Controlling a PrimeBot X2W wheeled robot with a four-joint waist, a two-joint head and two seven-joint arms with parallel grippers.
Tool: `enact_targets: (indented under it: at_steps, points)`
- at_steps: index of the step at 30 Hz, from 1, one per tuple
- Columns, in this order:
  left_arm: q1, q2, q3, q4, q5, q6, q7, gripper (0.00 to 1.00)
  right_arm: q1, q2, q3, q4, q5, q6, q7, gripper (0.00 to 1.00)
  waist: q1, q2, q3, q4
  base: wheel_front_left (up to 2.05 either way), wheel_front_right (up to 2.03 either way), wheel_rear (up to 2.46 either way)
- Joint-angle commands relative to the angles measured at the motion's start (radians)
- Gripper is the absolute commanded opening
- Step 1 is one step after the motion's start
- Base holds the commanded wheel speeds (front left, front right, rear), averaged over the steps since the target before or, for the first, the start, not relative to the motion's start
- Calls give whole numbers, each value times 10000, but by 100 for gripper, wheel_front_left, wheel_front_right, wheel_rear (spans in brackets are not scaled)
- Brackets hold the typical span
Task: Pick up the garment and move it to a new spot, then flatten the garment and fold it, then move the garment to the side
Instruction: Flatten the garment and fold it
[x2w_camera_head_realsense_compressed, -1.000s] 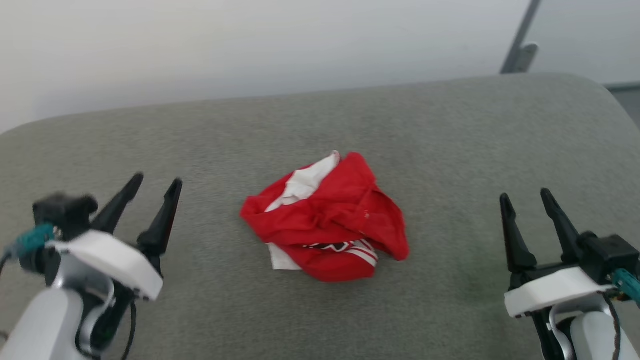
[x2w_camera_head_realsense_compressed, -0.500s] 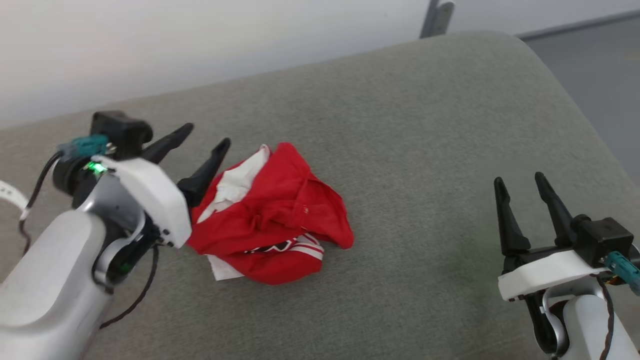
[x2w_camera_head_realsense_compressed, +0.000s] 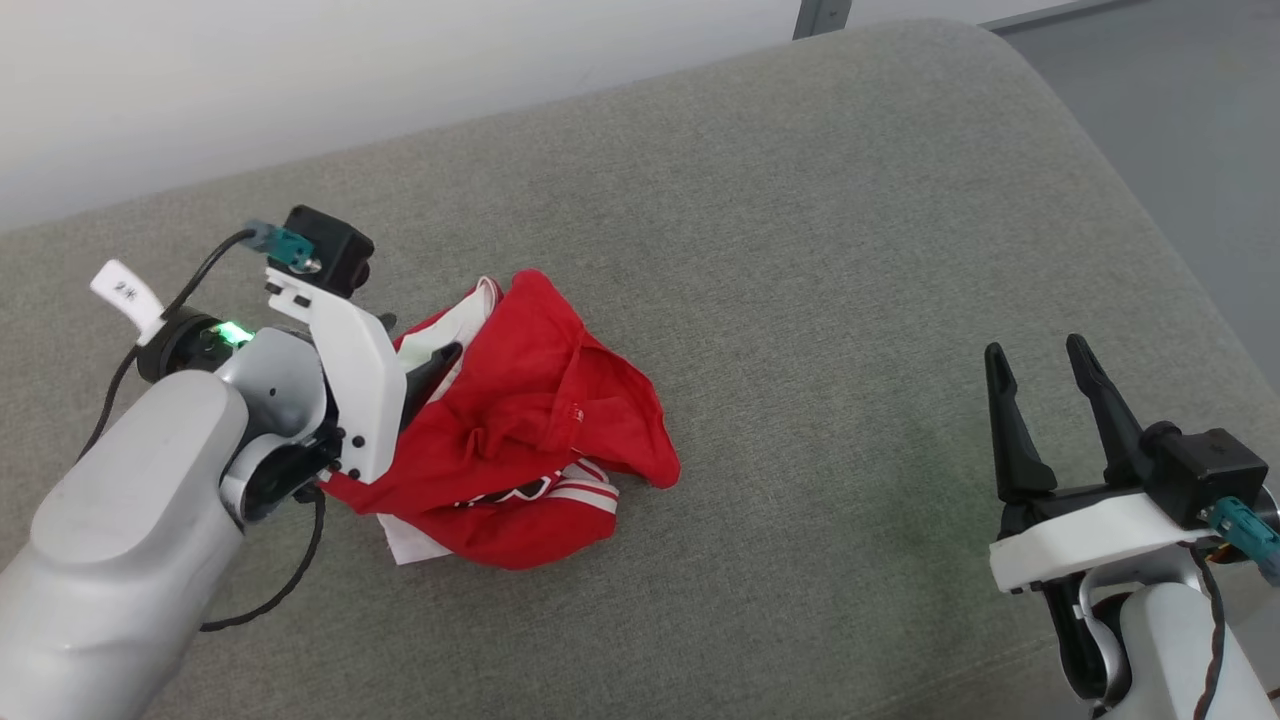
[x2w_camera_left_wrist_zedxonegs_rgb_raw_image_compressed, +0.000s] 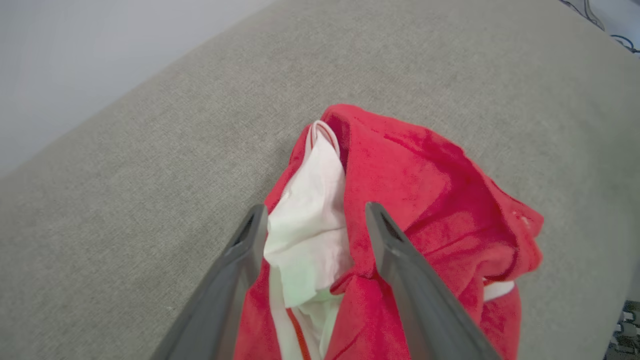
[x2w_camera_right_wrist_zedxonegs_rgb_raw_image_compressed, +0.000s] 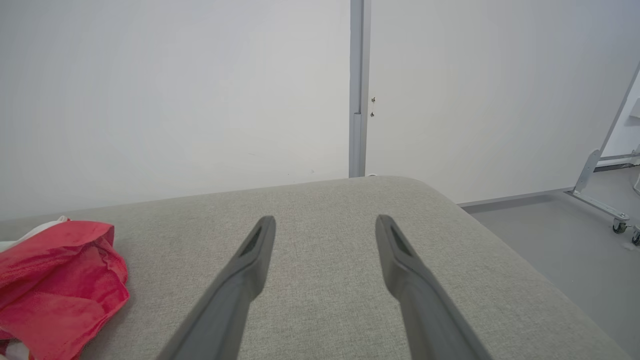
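Observation:
The garment (x2w_camera_head_realsense_compressed: 540, 420) is a crumpled red heap with a white sleeve showing, lying on the grey cushion (x2w_camera_head_realsense_compressed: 800, 250) left of centre. My left gripper (x2w_camera_head_realsense_compressed: 420, 340) is over the heap's left end, much of it hidden behind its white mount. In the left wrist view the left gripper (x2w_camera_left_wrist_zedxonegs_rgb_raw_image_compressed: 316, 210) is open, its two fingers either side of the white sleeve fold (x2w_camera_left_wrist_zedxonegs_rgb_raw_image_compressed: 310, 220), with red cloth (x2w_camera_left_wrist_zedxonegs_rgb_raw_image_compressed: 425, 185) to the right. My right gripper (x2w_camera_head_realsense_compressed: 1032, 347) stands open at the lower right, well apart from the garment. In its own view the right gripper (x2w_camera_right_wrist_zedxonegs_rgb_raw_image_compressed: 325, 220) holds nothing, and the garment (x2w_camera_right_wrist_zedxonegs_rgb_raw_image_compressed: 55, 270) lies far left.
The cushion's rounded right edge (x2w_camera_head_realsense_compressed: 1150, 230) drops to a grey floor (x2w_camera_head_realsense_compressed: 1200, 100). A white wall (x2w_camera_head_realsense_compressed: 300, 80) with a grey post (x2w_camera_right_wrist_zedxonegs_rgb_raw_image_compressed: 356, 90) runs behind the cushion. A wheeled metal frame (x2w_camera_right_wrist_zedxonegs_rgb_raw_image_compressed: 607, 200) stands on the floor to the right.
My left arm has reached forward and inward, bringing its open fingers down onto the garment's white sleeve. The head camera has turned, shifting the whole picture. The right gripper has moved a little.

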Motion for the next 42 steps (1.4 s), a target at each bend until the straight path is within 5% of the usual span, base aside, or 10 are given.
enact_targets:
  at_steps: [1, 11, 12, 14, 15, 29, 42]
  points:
    - [-275, -99, -185, 372, -78, -30, 454, 100, -102, 51, -36, -57, -63, 1, -48, 100, 0, 0, 56, 39, 0, 0, 0]
    - [-897, -494, -817, 1548, -89, -30, 1779, 100, -194, 127, -24, -67, -99, 1, -49, 100, 0, 0, 211, 115, 0, 0, 0]
    - [-936, -550, -845, 1649, -175, -30, 1901, 93, -210, 126, -19, -63, -94, 1, -49, 100, 0, 0, 223, 116, 0, 0, 0]
    - [-1008, -594, -996, 1742, -212, -30, 2074, 24, -213, 126, -7, -55, -57, 1, -49, 100, 0, 0, 252, 115, 0, 0, 0]
    - [-1031, -580, -1016, 1811, -256, -30, 2107, 0, -215, 120, 0, -50, -40, 1, -49, 100, 0, 0, 271, 115, 0, 0, 0]
    - [-1259, -346, -405, 1656, -879, 478, 1675, 0, -41, 62, -210, -67, -68, 1, -49, 100, 0, 0, 194, 510, 0, 0, 0]
    - [160, 1210, 689, 790, -1495, 2109, 1271, 0, 42, 1, -253, -10, -95, 1, -49, 100, 0, 0, -41, 1317, 0, 0, 0]
